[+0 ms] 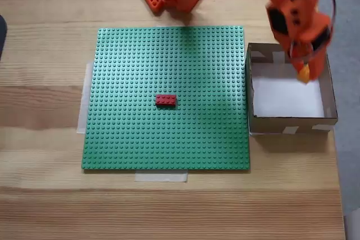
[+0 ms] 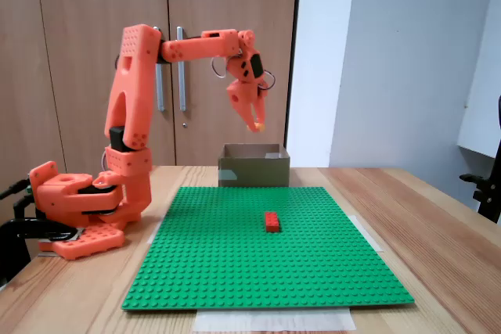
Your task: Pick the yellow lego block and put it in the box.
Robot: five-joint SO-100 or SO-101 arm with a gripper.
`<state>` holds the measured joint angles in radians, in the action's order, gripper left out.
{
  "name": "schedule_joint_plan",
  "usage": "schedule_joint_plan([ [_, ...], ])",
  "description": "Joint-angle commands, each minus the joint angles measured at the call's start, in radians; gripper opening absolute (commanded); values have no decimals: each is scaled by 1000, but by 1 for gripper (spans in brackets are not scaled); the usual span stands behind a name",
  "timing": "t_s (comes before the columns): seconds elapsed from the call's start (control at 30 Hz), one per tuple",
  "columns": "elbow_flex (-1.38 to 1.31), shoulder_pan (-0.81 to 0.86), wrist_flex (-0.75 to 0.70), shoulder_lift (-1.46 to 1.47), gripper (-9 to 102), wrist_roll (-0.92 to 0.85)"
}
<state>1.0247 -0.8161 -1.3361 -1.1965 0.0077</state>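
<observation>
Overhead fixed view, left to right: wooden table (image 1: 45,195), then the green baseplate (image 1: 169,139) taped down at its left and near edges, with a red brick (image 1: 165,100) sitting flat near its centre. Just beside the baseplate's right edge stands the box (image 1: 292,121), open-topped, white floor bare. The gripper (image 1: 304,72) hangs over the box's far right part, jaws closed to a narrow gap around the yellow lego block (image 1: 304,73), of which just the lower tip shows below the fingers.

Side fixed view: the arm reaches from its base at near left out over the box (image 2: 254,170); the gripper (image 2: 256,124) holds the block (image 2: 257,125) well above the rim, pointing down.

Risks, as judged:
- Release from this height could let the block bounce off the floor and over the low wall.
- The grip sits close to the right wall; a drift further right would drop the block outside.
- Only a small part of the block appears pinched, so it might slip early.

Surface: pale wood grain table. Room: wooden cupboard doors (image 2: 94,60) behind the arm, white wall (image 2: 391,60) to the right
</observation>
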Motion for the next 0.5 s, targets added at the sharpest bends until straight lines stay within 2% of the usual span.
schedule_joint_plan([
  [0.0, -92, 0, -9, 80, -1, 8],
  [0.2, -81, 8, 15, 183, -1, 20],
  [0.47, -2, 8, 147, 235, -1, 9],
])
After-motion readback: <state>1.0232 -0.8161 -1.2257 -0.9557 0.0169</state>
